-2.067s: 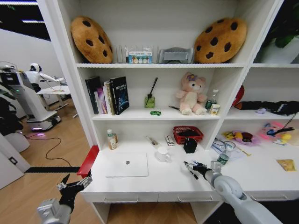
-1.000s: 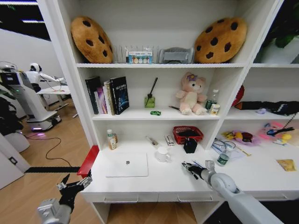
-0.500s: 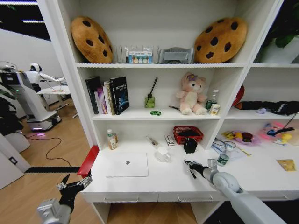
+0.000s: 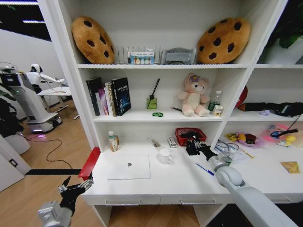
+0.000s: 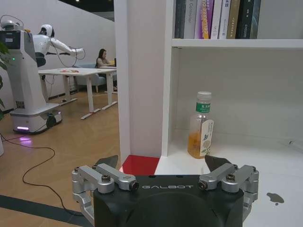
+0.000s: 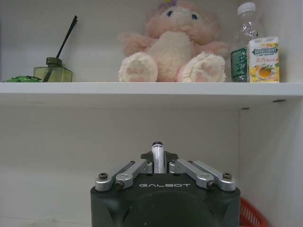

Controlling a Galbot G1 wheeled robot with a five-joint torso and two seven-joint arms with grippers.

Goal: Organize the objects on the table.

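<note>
On the white table lie a thin silver laptop and a blue pen. My right gripper hovers at the back of the table, right by a black pen holder, in front of the red basket. In the right wrist view this gripper is shut on a slim pen that stands up between its fingers. My left gripper hangs open off the table's front left corner; seen in the left wrist view, that gripper holds nothing.
A white mug stands right of the laptop, and a green-capped bottle by the left wall. A yellow packet and several loose items lie at the right. A pink plush bear and a tiny green item sit on the shelf above.
My right gripper has risen from the table's front and gone back toward the black pen holder with one pen in it. The blue pen stays on the table. The left arm is still.
</note>
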